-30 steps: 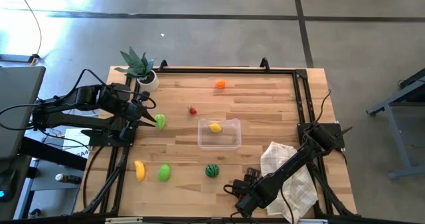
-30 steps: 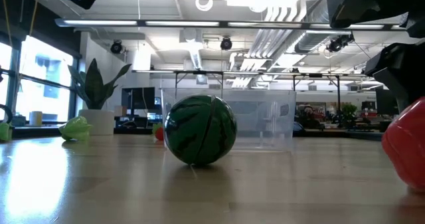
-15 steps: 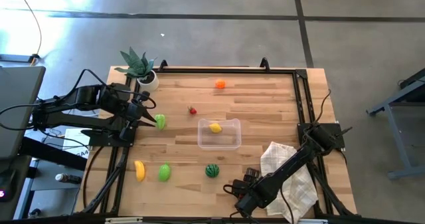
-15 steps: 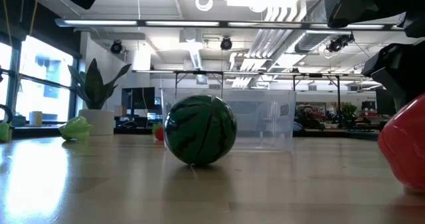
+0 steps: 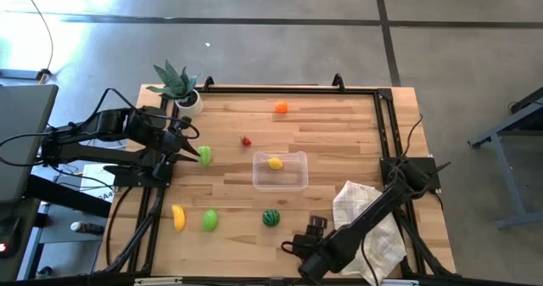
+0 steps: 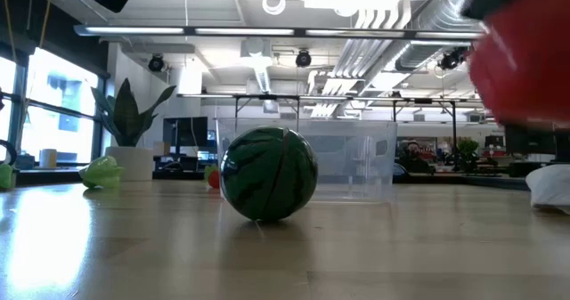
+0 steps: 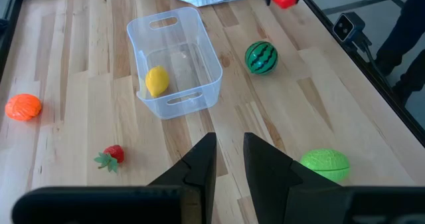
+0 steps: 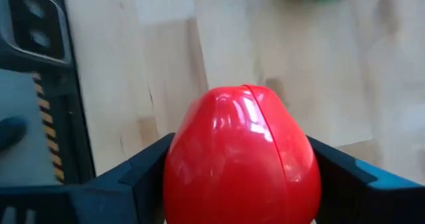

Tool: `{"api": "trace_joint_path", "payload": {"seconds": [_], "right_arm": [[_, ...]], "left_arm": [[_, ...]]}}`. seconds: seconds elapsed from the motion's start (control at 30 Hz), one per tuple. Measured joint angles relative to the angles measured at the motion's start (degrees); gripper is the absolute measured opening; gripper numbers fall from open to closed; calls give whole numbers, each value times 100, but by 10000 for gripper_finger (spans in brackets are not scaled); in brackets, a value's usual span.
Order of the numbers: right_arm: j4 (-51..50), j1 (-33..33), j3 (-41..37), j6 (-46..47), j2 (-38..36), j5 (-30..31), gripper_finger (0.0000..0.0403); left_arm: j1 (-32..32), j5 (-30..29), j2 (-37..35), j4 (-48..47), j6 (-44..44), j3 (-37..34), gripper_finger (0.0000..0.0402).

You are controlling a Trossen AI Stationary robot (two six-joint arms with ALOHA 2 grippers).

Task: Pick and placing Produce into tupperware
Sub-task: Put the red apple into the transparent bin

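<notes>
The right gripper [image 8: 242, 184] pinches a red pepper [image 8: 242, 157] between its two dark fingers [image 8: 143, 171]. The pepper is glossy, smooth and rounded, with a seam running down its middle, and it fills much of the right wrist view. In the low view it hangs clear of the table [image 6: 267, 255] as a red blur [image 6: 521, 64] at the upper right. From above, this gripper [image 5: 293, 248] sits at the near edge of the table, just beside the white cloth [image 5: 361, 214] and near the striped green watermelon [image 5: 271, 218].

The clear container [image 5: 281, 171] stands near the middle of the table with a yellow lemon [image 5: 275, 162] inside it, against one end. Its walls are see-through and its corners rounded, with slot handles at both ends [image 7: 174, 61].

The left gripper [image 7: 229, 174] waits over the left side of the table, its fingers close together with a narrow gap and nothing between them, just beside a green piece [image 5: 204, 155]. A banana [image 5: 178, 217] and another green piece [image 5: 209, 220] lie near the front left. A small strawberry [image 5: 246, 140] and an orange [image 5: 281, 108] lie farther back, and a potted plant [image 5: 178, 84] stands at the back left corner.
</notes>
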Motion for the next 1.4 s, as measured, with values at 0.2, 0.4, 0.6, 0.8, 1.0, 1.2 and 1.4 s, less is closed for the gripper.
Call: {"api": "trace_joint_path", "payload": {"seconds": [0.2, 0.4, 0.6, 0.8, 1.0, 1.2, 1.4], "right_arm": [[-1207, 117, 1319, -492, -8, 726, 261], [-2128, 35, 2554, -961, -20, 1571, 261], [-2835, -411, 3128, -812, -20, 1980, 261], [-3033, -1169, 3544, -257, -18, 1966, 261], [-3139, -1998, 3881, -438, -18, 1902, 261], [-3500, -3100, 3745, -872, -76, 1105, 261], [-3144, -3788, 2952, -1339, -106, 200, 261]], "left_arm": [[0, 0, -2, -1, 1, 0, 67], [2, 0, 0, 1, 0, 0, 67], [1, -1, 0, -1, 1, 0, 67], [2, 0, 0, 0, 0, 0, 67], [2, -1, -2, -1, 0, 0, 67], [0, 0, -2, -1, 0, 0, 67], [2, 0, 0, -1, -1, 0, 67]]}}
